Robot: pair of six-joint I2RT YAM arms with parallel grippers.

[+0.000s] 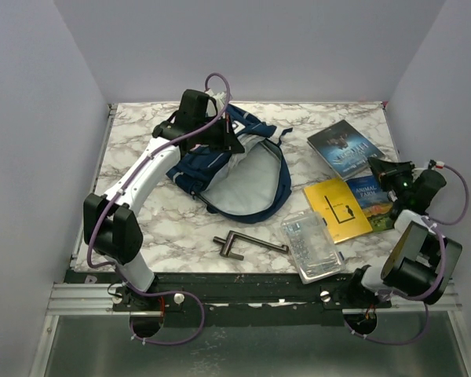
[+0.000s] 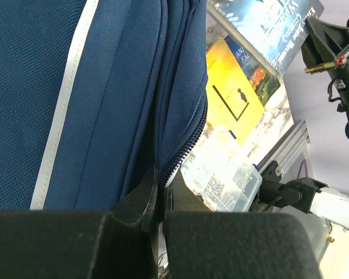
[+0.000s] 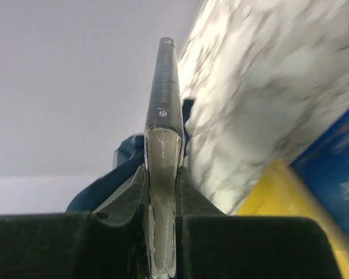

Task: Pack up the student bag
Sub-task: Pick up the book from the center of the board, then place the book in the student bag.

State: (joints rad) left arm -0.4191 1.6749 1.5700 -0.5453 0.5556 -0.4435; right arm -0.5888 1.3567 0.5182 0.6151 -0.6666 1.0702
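The student bag [image 1: 247, 184] is lying on the far left half of the marble counter [image 1: 149, 236], with its mouth gaping toward the near edge and its pale grey lining showing. The left claw [image 2: 161, 218] is pinching together on the student bag's navy fabric right beside the zipper, at the bag's far end. The left arm is stretching from the near left corner across to it.

The right claw [image 3: 163, 192] is clamping on the edge of a dark book [image 1: 344, 148], one finger pressing on each cover. This book is sitting toward the far right corner of the counter; whether it is lifting off the surface cannot be told.

A yellow book [image 1: 336, 208] is lying near the right edge, overlapping a blue book [image 1: 369, 195] just beside it. A clear plastic box [image 1: 310, 245] is resting at the near edge, right of centre, touching or nearly touching the yellow book's near corner. A metal tool [image 1: 247, 243] is lying near the middle of the near edge, between the student bag's mouth and the clear plastic box, apart from both.
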